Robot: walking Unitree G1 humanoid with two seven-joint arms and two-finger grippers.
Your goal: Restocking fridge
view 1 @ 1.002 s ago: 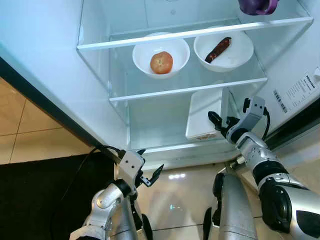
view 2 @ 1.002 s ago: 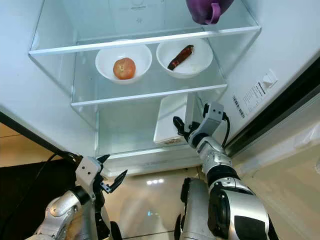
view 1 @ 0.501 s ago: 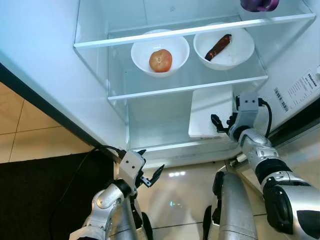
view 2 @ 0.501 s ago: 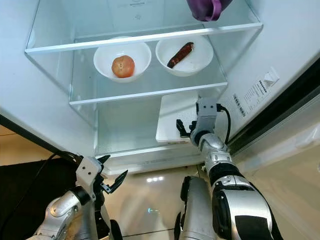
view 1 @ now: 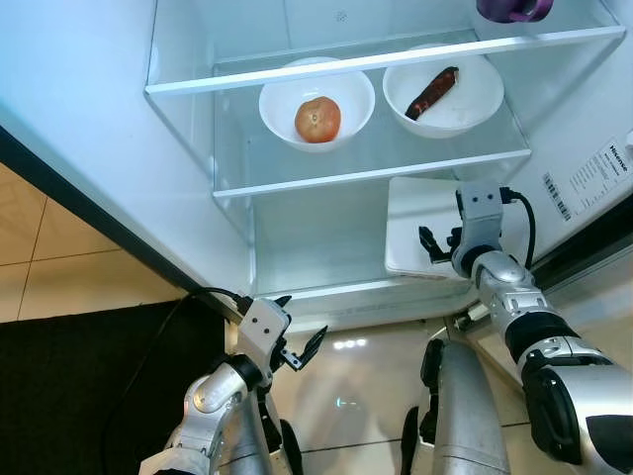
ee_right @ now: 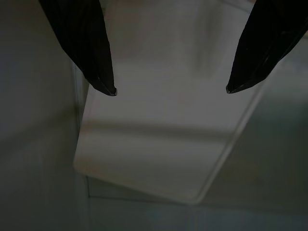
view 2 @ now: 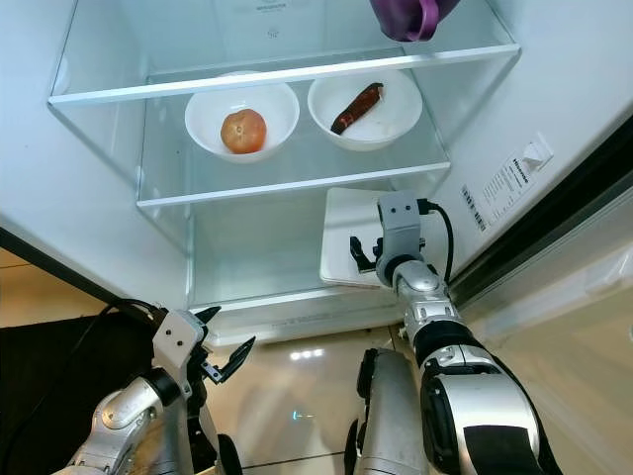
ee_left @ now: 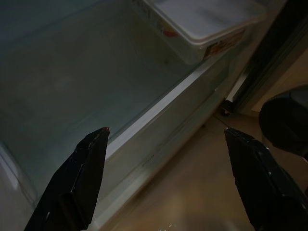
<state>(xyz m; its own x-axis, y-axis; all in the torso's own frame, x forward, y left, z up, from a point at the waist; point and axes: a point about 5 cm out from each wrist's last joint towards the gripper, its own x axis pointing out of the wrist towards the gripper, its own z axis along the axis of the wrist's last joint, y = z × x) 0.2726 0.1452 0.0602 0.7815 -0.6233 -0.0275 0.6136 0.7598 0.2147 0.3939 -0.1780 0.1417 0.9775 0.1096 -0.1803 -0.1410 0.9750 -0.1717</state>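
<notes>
In the open fridge a flat white lidded container (view 1: 415, 223) lies on the lowest shelf at the right. My right gripper (view 1: 433, 245) is at its front edge, open, with its fingers spread over the white lid (ee_right: 163, 139); no grasp is visible. On the glass shelf above stand a white bowl (view 1: 274, 99) with a round orange-red fruit (view 1: 317, 120) and a second white bowl (view 1: 473, 107) with a long brown piece of food (view 1: 432, 92). My left gripper (view 1: 302, 334) hangs low in front of the fridge, open and holding nothing.
A purple mug (view 1: 509, 10) stands on the top shelf at the right. The left half of the lowest shelf (view 1: 312, 237) is bare. The fridge's front sill (ee_left: 159, 120) runs below it. A dark mat (view 1: 89, 376) lies on the tiled floor at my left.
My right gripper has turned at the container's front edge, and the container has slid a little to the right. The left arm has not moved.
</notes>
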